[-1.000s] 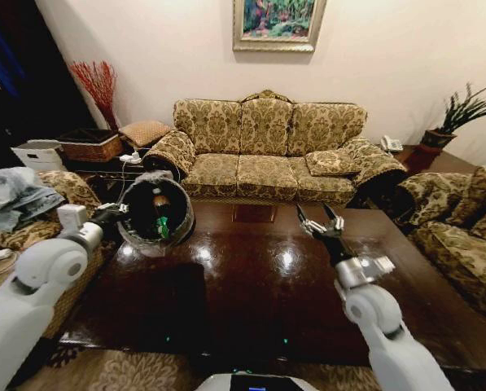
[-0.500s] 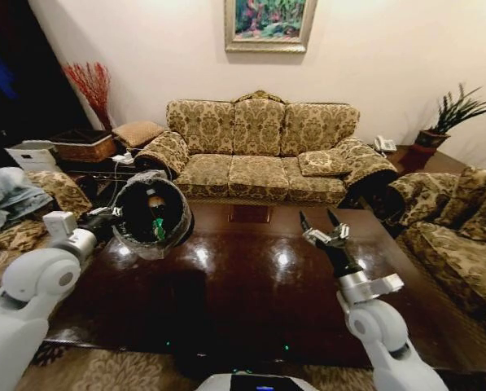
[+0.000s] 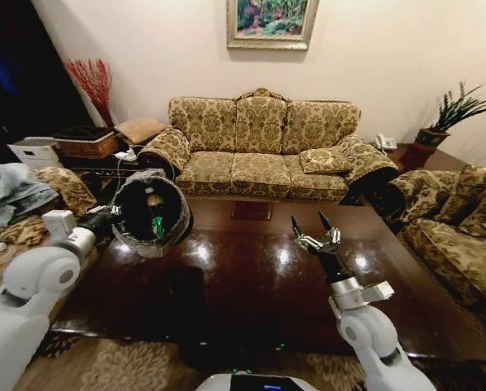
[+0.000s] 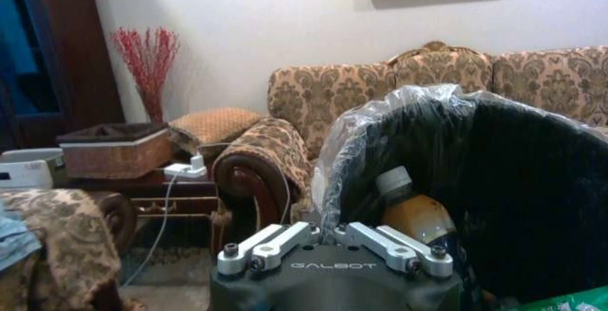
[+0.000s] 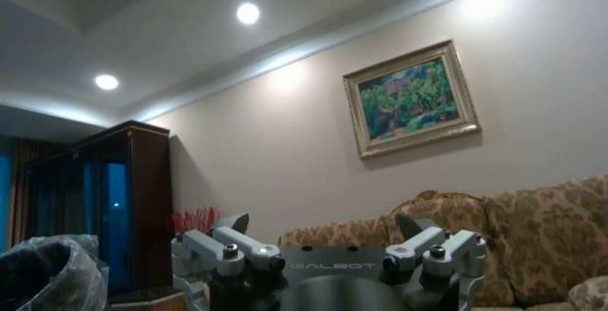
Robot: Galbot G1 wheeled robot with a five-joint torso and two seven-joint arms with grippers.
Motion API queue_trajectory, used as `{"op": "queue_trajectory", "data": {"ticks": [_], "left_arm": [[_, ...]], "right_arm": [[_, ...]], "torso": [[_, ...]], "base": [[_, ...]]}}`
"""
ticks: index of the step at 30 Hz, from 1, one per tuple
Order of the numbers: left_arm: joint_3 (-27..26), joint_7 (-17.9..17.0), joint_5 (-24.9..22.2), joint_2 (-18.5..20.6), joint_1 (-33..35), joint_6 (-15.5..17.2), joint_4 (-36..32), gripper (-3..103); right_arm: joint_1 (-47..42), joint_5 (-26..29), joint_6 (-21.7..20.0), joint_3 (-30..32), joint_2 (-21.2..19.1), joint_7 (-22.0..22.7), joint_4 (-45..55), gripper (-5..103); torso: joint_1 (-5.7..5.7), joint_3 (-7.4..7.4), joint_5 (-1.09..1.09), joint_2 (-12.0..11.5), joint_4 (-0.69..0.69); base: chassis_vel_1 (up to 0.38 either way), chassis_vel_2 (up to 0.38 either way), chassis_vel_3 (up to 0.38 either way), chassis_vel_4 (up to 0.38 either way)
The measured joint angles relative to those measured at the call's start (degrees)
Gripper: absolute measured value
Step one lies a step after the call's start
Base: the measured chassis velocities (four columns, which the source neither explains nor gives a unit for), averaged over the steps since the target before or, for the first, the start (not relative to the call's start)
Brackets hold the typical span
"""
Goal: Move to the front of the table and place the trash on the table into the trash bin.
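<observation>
The trash bin (image 3: pixel 153 213) is held up in the air by the left gripper (image 3: pixel 115 213), over the left end of the desk (image 3: pixel 251 285). It is tipped on its side, so its open mouth can be looked into. The jaws of the left gripper are clamped on the bin's rim, where the clear liner (image 4: pixel 380 115) is wrapped. Inside the bin, a tan bottle (image 4: pixel 415 211) with a white cap is seen, and a green wrapper (image 3: pixel 158 228) is seen beside it. More of the trash may be deeper in the bin, but that cannot be told. The dark shiny desk top is seen bare, with lamp lights mirrored in it. The right gripper (image 3: pixel 312 229) is held above the right part of the desk, pointing up, and its jaws are spread apart with nothing in them. A gold patterned sofa (image 3: pixel 263 147) stands behind the desk. A woven basket (image 3: pixel 85 143) and red twigs (image 3: pixel 92 81) are seen by the wall on the left. A green plant (image 3: pixel 458 110) stands on the right.
</observation>
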Motion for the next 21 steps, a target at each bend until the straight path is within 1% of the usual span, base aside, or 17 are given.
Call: {"op": "queue_trajectory", "data": {"ticks": [4,8,16,20,21], "left_arm": [[0.0,0.2,0.0,0.1,-0.1,-0.1,0.3,1],[0.0,0.2,0.0,0.2,-0.2,-0.1,0.4,1],[-0.5,0.2,0.1,-0.7,0.1,-0.1,0.4,1],[-3.5,0.0,0.1,-3.4,0.9,0.0,-1.2,1],[-3.5,0.0,0.1,-3.4,0.9,0.0,-1.2,1]], "right_arm": [[0.3,0.2,0.0,-0.1,0.0,0.1,-0.3,100],[0.7,0.2,0.1,-0.3,0.0,0.1,-0.5,100],[0.8,0.3,0.1,-0.5,-0.1,0.1,-0.7,100],[0.9,0.3,0.4,-0.8,0.1,0.1,-1.0,100],[0.9,0.3,0.4,-0.8,0.1,0.1,-1.0,100]], "torso": [[-0.01,0.00,-0.03,0.0,-0.01],[-0.02,0.00,-0.04,0.0,0.02],[-0.02,0.00,-0.03,0.0,0.00],[-0.03,-0.02,-0.05,0.0,0.00],[-0.03,-0.02,-0.05,0.0,0.00]], "base": [[0.298,-0.142,-0.318,0.145],[0.336,-0.172,-0.356,0.193],[0.450,-0.248,-0.459,0.253],[0.452,-0.276,-0.450,0.259],[0.477,-0.279,-0.465,0.266]]}}
